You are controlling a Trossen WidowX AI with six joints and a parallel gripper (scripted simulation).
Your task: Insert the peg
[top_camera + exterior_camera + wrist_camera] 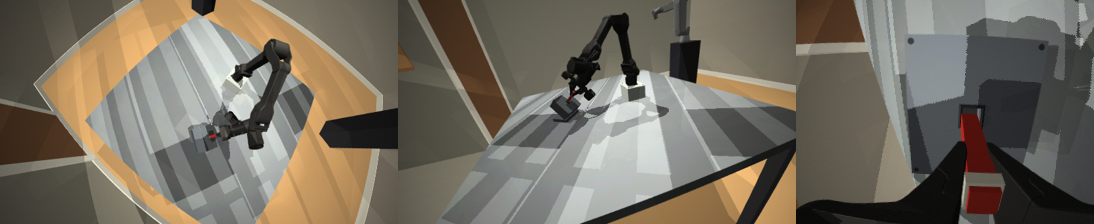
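Observation:
A red square-sided peg (212, 136) (570, 97) (980, 161) is tilted, its lower end at the sloped grey panel (199, 140) (559, 105) (936, 65). My gripper (217, 135) (574, 91) (973, 148) is shut on the peg, above the panel's face. In the wrist view the peg's lower end overlaps the square hole (972, 105); dark opening shows above it and a gap shows on its right. The peg's sides look roughly parallel to the hole's sides. Whether the tip is inside the hole, and how deep, cannot be told.
The arm's white base block (232, 84) (633, 92) stands on the striped grey table (145, 95) (628, 184). The panel rests on a thin dark foot. A grey figure on a black pedestal (684, 60) stands beyond the table.

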